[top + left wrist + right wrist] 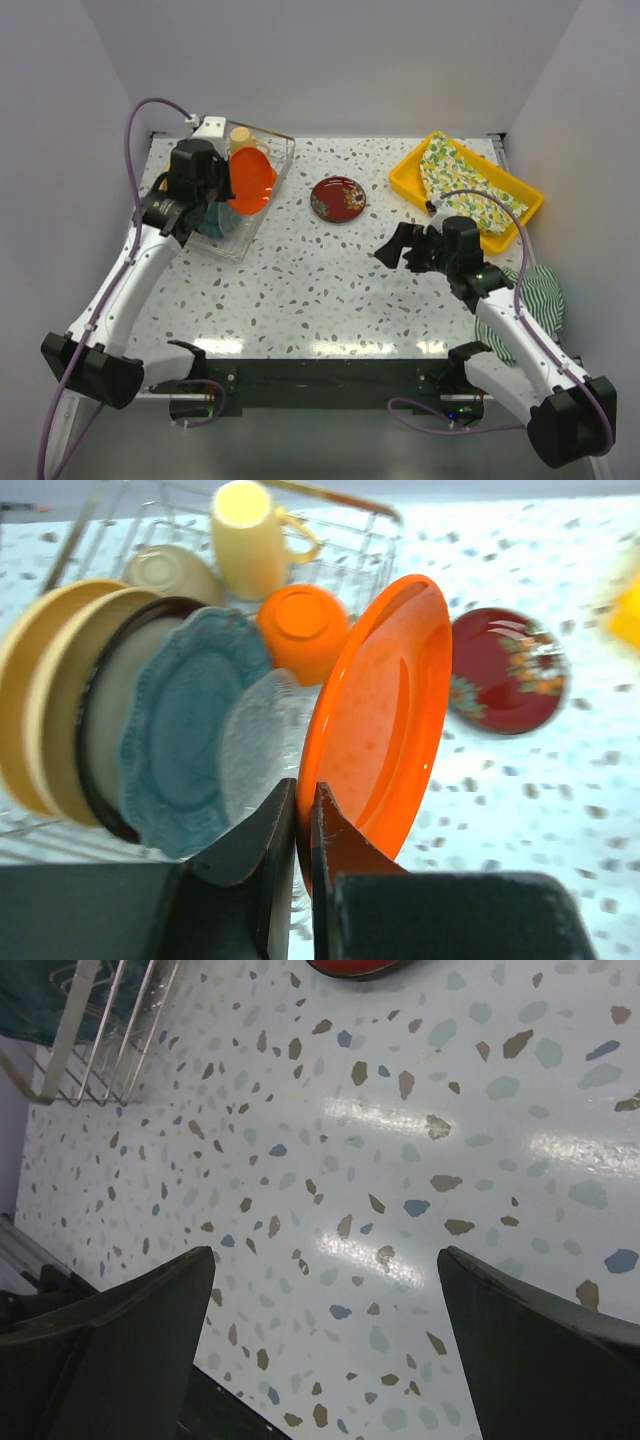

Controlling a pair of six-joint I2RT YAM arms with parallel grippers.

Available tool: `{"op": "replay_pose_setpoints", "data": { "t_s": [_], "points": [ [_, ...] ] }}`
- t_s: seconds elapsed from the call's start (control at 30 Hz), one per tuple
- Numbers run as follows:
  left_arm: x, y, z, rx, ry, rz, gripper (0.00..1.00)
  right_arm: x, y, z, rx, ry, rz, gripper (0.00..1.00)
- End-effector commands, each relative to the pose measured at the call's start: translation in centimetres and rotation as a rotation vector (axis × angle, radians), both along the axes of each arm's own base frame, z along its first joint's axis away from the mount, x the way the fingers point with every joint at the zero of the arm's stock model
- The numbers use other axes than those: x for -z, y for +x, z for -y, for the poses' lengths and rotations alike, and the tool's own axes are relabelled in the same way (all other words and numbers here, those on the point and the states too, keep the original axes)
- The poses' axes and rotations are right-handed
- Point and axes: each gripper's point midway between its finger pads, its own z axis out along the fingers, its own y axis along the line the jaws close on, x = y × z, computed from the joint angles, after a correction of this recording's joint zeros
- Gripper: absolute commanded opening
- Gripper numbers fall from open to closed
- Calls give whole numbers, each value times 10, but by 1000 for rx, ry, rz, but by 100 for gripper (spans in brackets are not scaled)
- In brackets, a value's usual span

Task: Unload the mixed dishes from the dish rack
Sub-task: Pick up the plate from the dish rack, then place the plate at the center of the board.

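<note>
The wire dish rack (pixel 270 205) stands at the far left; it also shows in the left wrist view (pixel 360 540). My left gripper (pixel 304 798) is shut on the rim of an orange plate (pixel 385 705), held on edge above the rack's right side (pixel 250 180). In the rack stand a clear glass plate (pixel 255 740), a teal plate (pixel 180 740), a dark brown plate (pixel 105 720), tan-yellow plates (pixel 40 690), an orange bowl (pixel 300 630), a white bowl (pixel 170 572) and a cream mug (pixel 250 535). My right gripper (pixel 325 1265) is open and empty above the bare table (pixel 395 248).
A dark red flowered plate (pixel 337 197) lies on the table right of the rack. A yellow tray (pixel 410 180) with a lemon-print cloth (pixel 460 185) sits at the far right. A green striped cloth (pixel 540 295) lies by the right arm.
</note>
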Motion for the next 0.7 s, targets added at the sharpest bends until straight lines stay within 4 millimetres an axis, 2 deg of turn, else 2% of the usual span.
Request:
{"op": "replay_pose_setpoints", "data": {
  "t_s": [0.0, 0.03, 0.07, 0.1, 0.17, 0.27, 0.33, 0.37, 0.43, 0.47, 0.67],
  "points": [
    [-31, -19, 42, 127, -296, 87, 0, -47, 4, -32, -115, 172, 111, 98],
    [-36, -20, 45, 133, -333, 110, 0, -56, 4, -38, -145, 203, 137, 98],
    [-35, -26, 58, 195, -386, 98, 0, -60, 3, -40, -158, 220, 144, 98],
    [-29, -32, 64, 205, -434, 83, 0, -64, 3, -43, -165, 241, 148, 98],
    [-30, -38, 78, 268, -510, 87, 0, -72, 1, -49, -192, 272, 159, 98],
    [-12, -47, 93, 316, -598, 37, 0, -85, 2, -55, -204, 315, 185, 98],
    [-11, -49, 100, 339, -653, 36, 0, -92, 2, -58, -206, 344, 193, 98],
    [0, -54, 105, 357, -675, 5, 0, -94, 2, -59, -208, 353, 193, 98],
    [-1, -59, 115, 391, -726, 0, 0, -100, 2, -63, -212, 379, 198, 97],
    [9, -62, 118, 391, -732, -20, 0, -99, 1, -65, -212, 391, 186, 97],
    [25, -75, 150, 458, -767, -75, 0, -94, 2, -74, -213, 395, 157, 95]
  ]
}}
